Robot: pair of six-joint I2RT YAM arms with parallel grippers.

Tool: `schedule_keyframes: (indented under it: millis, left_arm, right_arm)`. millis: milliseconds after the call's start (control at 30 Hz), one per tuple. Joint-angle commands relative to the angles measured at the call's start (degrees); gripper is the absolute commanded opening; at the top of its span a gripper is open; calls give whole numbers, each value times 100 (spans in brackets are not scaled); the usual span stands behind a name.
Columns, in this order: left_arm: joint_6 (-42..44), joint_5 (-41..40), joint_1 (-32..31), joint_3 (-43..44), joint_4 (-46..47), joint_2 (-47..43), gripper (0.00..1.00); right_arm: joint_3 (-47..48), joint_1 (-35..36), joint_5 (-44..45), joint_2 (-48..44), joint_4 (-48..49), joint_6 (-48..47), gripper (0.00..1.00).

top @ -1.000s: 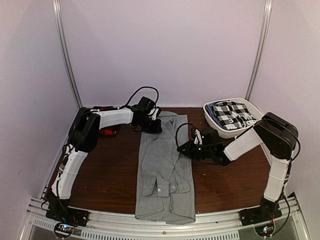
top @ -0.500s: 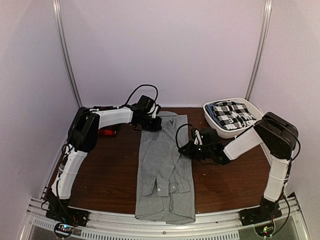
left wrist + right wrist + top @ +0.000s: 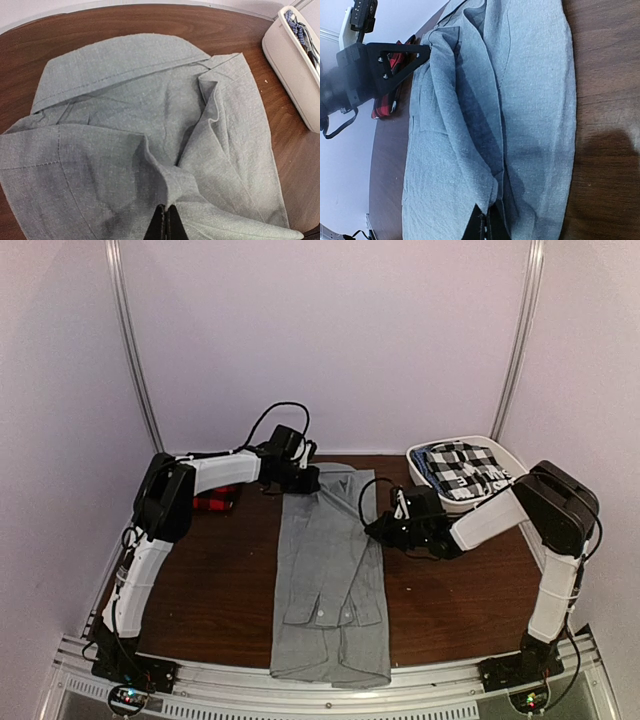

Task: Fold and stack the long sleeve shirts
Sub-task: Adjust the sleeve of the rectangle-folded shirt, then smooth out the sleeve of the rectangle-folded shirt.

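Note:
The light grey shirt (image 3: 325, 580) lies folded into a long narrow strip down the middle of the table, collar (image 3: 115, 65) at the far end. My left gripper (image 3: 310, 480) is shut on a raised fold of it near the collar's left side; the left wrist view shows the pinch (image 3: 166, 212). My right gripper (image 3: 373, 528) is shut on a fold at the shirt's right edge, seen close in the right wrist view (image 3: 487, 217). The red-and-black plaid shirt (image 3: 212, 503) lies folded at the far left, partly hidden behind my left arm.
A white basket (image 3: 440, 502) with black-and-white checked cloth stands at the back right. The grey shirt's hem (image 3: 330, 665) hangs over the near table edge by the metal rail. Bare brown table (image 3: 220, 590) lies on both sides of the shirt.
Both grippers closed onto the grey shirt's upper part and pulled folds of it up. The right gripper moved slightly farther back. The left arm shifted, uncovering more of the plaid shirt.

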Motion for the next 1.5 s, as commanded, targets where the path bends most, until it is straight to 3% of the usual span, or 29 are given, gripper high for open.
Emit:
schedule_keyframes:
  millis: [0, 300, 400, 533, 633, 733, 1067, 1467]
  left_arm:
    - [23, -120, 67, 272, 432, 57, 0]
    - [5, -278, 76, 337, 393, 107, 0]
    - [-7, -417, 92, 405, 236, 114, 32]
    - [-4, -537, 111, 405, 64, -56, 51]
    - [14, -602, 115, 169, 27, -367, 53]
    - [-10, -622, 117, -182, 35, -710, 52]
    - [-336, 396, -71, -986, 634, -1097, 15]
    - [-611, 667, -164, -426, 908, -178, 6]
  right_arm:
    - [88, -95, 143, -58, -89, -129, 0]
    - [224, -189, 179, -46, -297, -274, 4]
    - [285, -202, 221, -135, -511, -392, 15]
    - [238, -204, 443, -480, -845, -554, 31]
    - [233, -209, 669, -811, -1173, -714, 34]
    - [323, -183, 885, -1085, -1512, -855, 33]
    - [878, 39, 374, -595, -1298, -947, 22]
    - [1552, 1, -165, 603, -966, -747, 17]
